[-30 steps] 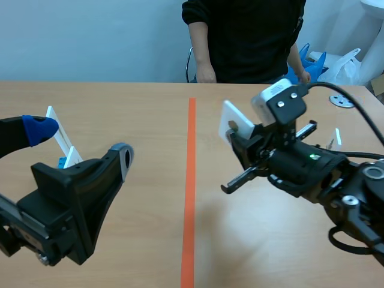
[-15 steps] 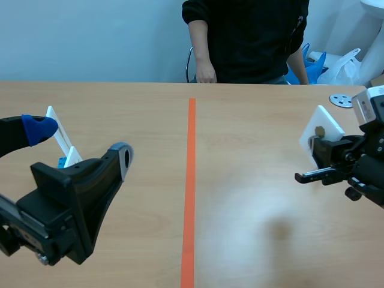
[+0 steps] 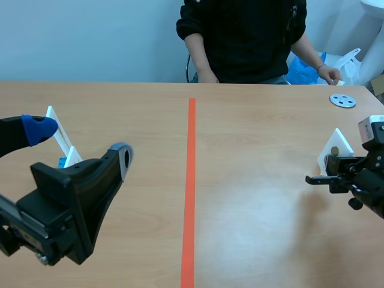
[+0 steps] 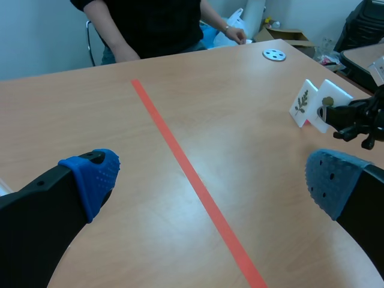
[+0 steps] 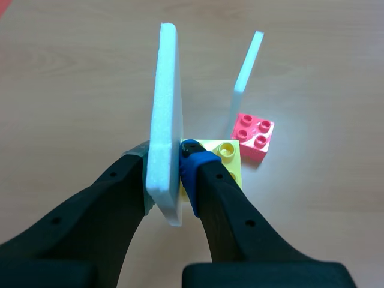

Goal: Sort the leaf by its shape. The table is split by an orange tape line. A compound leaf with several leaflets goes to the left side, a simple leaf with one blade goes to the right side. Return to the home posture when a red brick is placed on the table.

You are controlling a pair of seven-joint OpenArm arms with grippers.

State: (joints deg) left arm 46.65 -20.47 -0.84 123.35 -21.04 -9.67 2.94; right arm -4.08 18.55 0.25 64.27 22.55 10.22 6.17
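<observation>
The right hand (image 5: pixel 180 162) pinched a flat white foam card (image 5: pixel 165 108), seemingly seated on a yellow studded brick (image 5: pixel 229 157), at the right of the surface (image 3: pixel 252 180); the left hand (image 4: pixel 211 180) was spread.

My table (image 3: pixel 258 198) is pale wood, split down the middle by an orange tape line (image 3: pixel 189 198). On my left side two white cards (image 3: pixel 59 139) stand upright over a blue brick (image 3: pixel 62 162). On my right side a leaf card (image 4: pixel 303 103) stands on a pink brick (image 5: pixel 253 136). Just beside it is a second card (image 5: pixel 163 108) on a yellow brick (image 5: pixel 228 159); I cannot tell whether that one rests on the wood. A grey disc (image 3: pixel 342 101) lies at the far right.
</observation>
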